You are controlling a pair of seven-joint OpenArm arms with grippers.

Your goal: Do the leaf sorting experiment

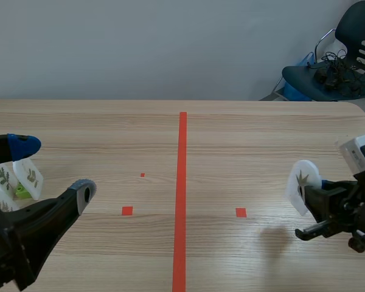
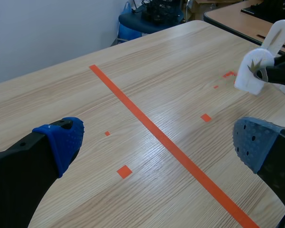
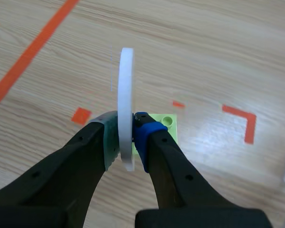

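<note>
A white round card with a leaf on it [image 1: 303, 180] hangs a little above the table at the right, and my right gripper [image 1: 312, 196] is shut on its lower part. In the right wrist view the card [image 3: 126, 95] stands edge-on between the pads of the right gripper [image 3: 128, 140], with a light green slotted base [image 3: 165, 124] carried just behind it. At the left, at least three white leaf cards [image 1: 15, 175] stand around a green base [image 1: 22, 192]. My left gripper [image 1: 52, 167] is open beside them, holding nothing. The left wrist view shows the left gripper [image 2: 159, 142] open over bare wood, with the held card [image 2: 253, 71] far ahead.
An orange-red tape line [image 1: 181, 194] runs down the middle of the wooden table [image 1: 243, 140]. A dark chair [image 1: 337, 61] loaded with cables stands beyond the far right corner. A grey wall is behind the table.
</note>
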